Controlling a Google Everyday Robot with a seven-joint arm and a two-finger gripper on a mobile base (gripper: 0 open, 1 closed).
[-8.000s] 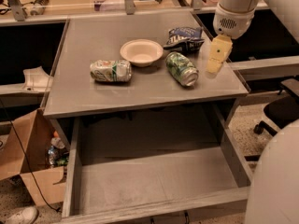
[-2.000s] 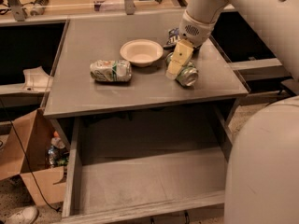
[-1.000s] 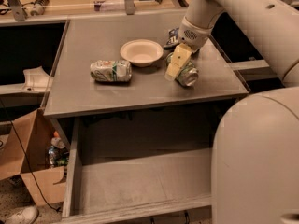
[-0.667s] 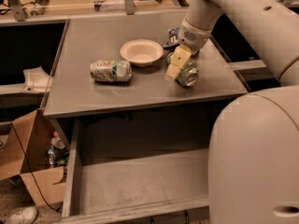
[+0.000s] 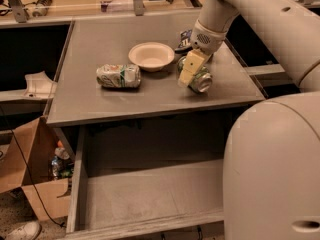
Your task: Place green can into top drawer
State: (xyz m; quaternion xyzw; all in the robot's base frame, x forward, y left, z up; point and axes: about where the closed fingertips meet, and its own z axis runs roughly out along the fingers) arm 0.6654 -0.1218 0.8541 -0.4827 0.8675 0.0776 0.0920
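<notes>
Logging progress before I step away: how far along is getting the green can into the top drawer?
Done: the top drawer is pulled open below the tabletop. In hand: the gripper is down at the green can, which lies on its side on the tabletop, right of the white bowl. Left: lift the can, carry it down into the drawer and release it; it is not in there yet.

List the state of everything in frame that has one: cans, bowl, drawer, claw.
green can: lying on its side on the tabletop, not in the drawer.
pale can: lying on its side, left of the bowl.
bowl: upright, empty.
top drawer: pulled open, nothing inside the part in view.
claw: down at the green can, open over it.
</notes>
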